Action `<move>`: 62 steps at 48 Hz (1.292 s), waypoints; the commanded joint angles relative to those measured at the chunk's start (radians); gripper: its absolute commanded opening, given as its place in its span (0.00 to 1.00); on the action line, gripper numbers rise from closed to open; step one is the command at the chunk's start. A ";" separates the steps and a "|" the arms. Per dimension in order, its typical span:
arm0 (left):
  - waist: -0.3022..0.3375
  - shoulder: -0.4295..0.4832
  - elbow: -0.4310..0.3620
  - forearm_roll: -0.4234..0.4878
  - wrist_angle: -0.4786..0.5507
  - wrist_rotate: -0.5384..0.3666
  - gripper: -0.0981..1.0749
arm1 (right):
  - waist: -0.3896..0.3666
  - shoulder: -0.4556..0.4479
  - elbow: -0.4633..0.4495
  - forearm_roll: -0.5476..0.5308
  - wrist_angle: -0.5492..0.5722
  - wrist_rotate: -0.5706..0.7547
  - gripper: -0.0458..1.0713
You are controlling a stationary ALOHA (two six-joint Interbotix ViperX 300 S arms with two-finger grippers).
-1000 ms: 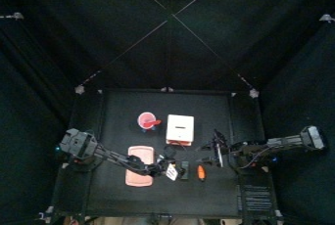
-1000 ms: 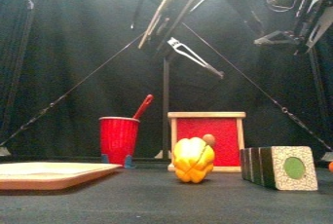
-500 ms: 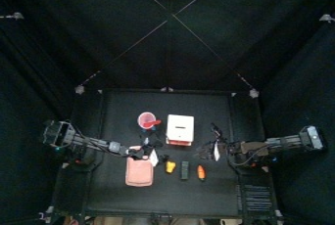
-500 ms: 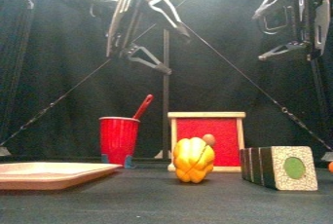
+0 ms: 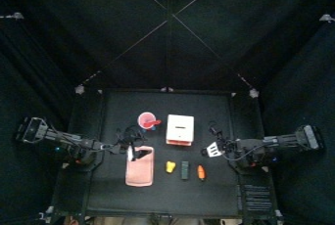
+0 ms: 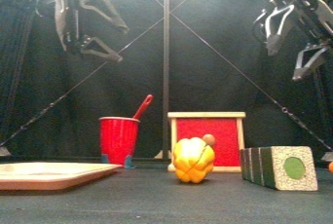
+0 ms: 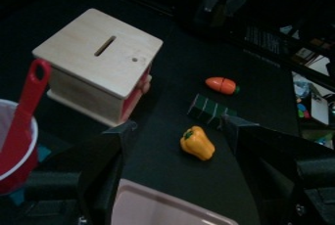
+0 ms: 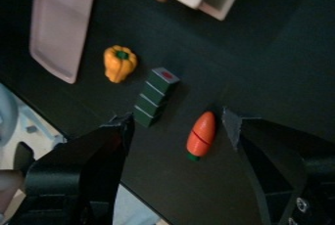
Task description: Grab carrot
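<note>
Top view, left to right: one flat pink tray [image 5: 139, 165], one red cup [image 5: 145, 121], one yellow pepper [image 5: 171, 168], one wooden box [image 5: 181, 127], one striped block [image 5: 186, 171], one carrot [image 5: 201, 171]. The slim, smooth orange-red carrot lies at the table's [image 5: 118, 107] front, just beside the block, below and apart from the right gripper [image 8: 177, 121], whose jaws stand wide. The left gripper's [image 7: 177, 131] jaws are wide open too.

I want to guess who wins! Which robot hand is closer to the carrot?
Right. The right gripper hangs well above and behind the carrot, jaws open. The left gripper sits farther off, over the pink tray.
</note>
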 commanded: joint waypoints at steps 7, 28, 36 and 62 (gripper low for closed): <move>-0.017 -0.081 0.018 0.011 0.018 -0.002 0.95 | 0.078 0.132 0.035 0.087 -0.003 0.003 0.95; -0.044 -0.087 0.049 0.003 0.044 -0.005 0.95 | 0.198 0.382 -0.006 0.055 -0.035 0.095 0.95; -0.044 -0.087 0.054 -0.008 0.046 -0.003 0.95 | 0.202 0.437 -0.029 0.054 -0.084 0.095 0.95; -0.044 -0.086 0.060 -0.011 0.046 -0.003 0.95 | 0.202 0.555 -0.040 0.089 -0.110 0.081 0.94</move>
